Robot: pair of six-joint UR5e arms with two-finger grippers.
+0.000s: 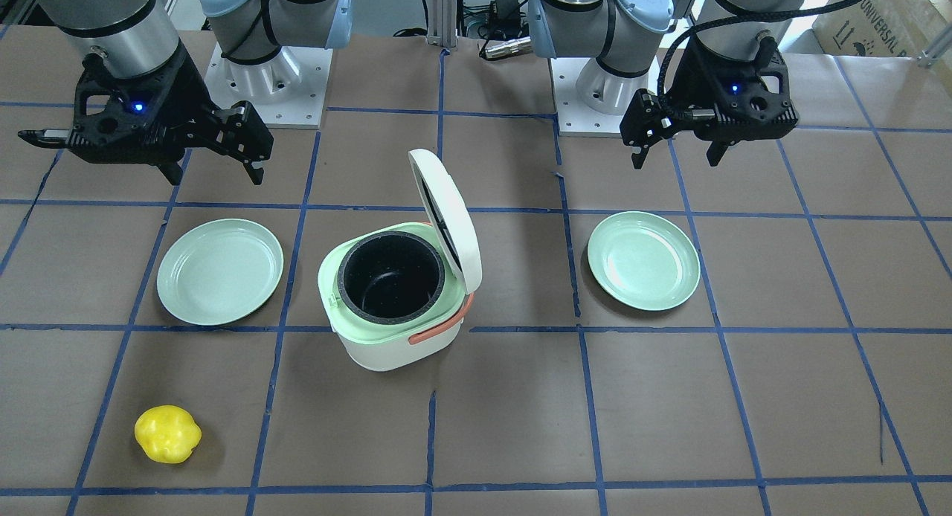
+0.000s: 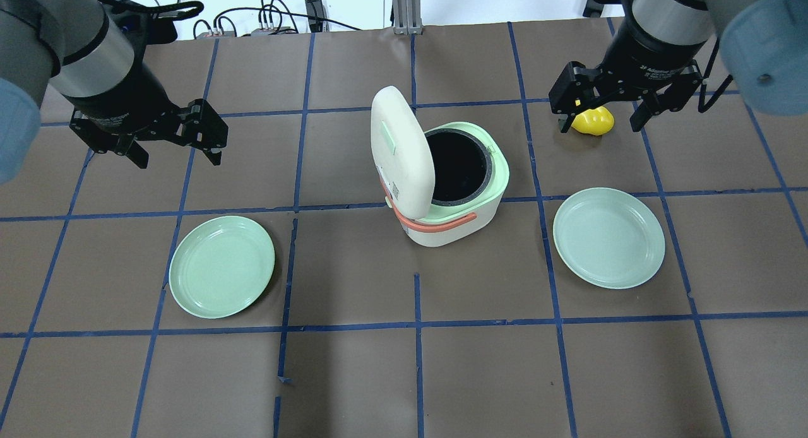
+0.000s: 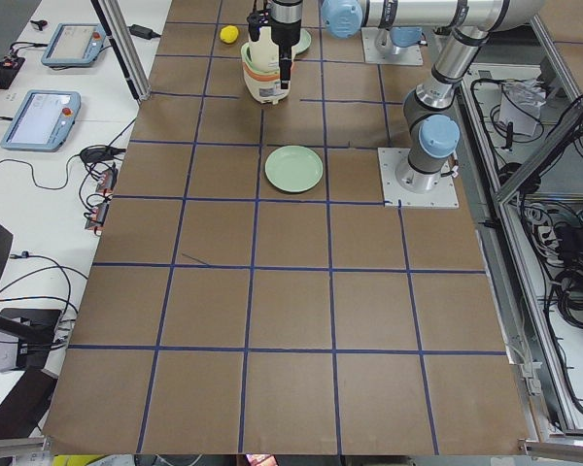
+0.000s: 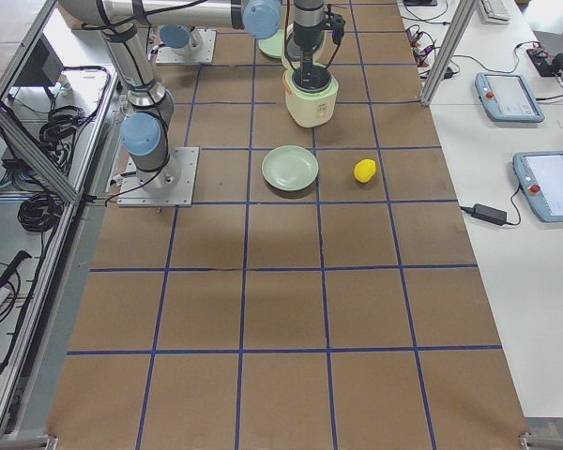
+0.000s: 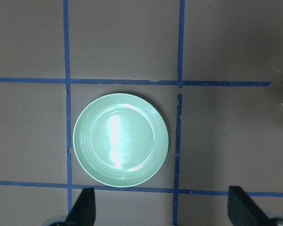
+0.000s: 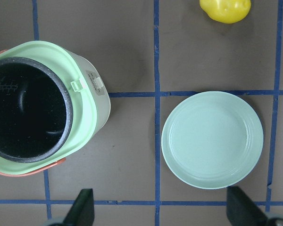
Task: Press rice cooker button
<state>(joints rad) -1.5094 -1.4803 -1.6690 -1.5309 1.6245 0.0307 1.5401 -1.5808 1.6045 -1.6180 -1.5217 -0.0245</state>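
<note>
rice cooker [image 1: 375, 346] | white body, green rim, orange handle | lid [image 1: 448, 218] open, upright | black pot [image 1: 390, 282] empty | table [image 1: 520, 427] centre

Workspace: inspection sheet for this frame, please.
Surface: brown table with blue tape grid.
Job's things: rice cooker mid-table, lid raised, inner pot empty; button not made out.
Clutter: left green plate, right green plate, both empty; yellow toy fruit.
Grippers: left gripper and right gripper open, empty, above the table, clear of the cooker.
Cables: black cable looped at the left wrist; more cables beyond the table's far edge.
Surroundings: teach pendants on side benches; no people seen.
</note>
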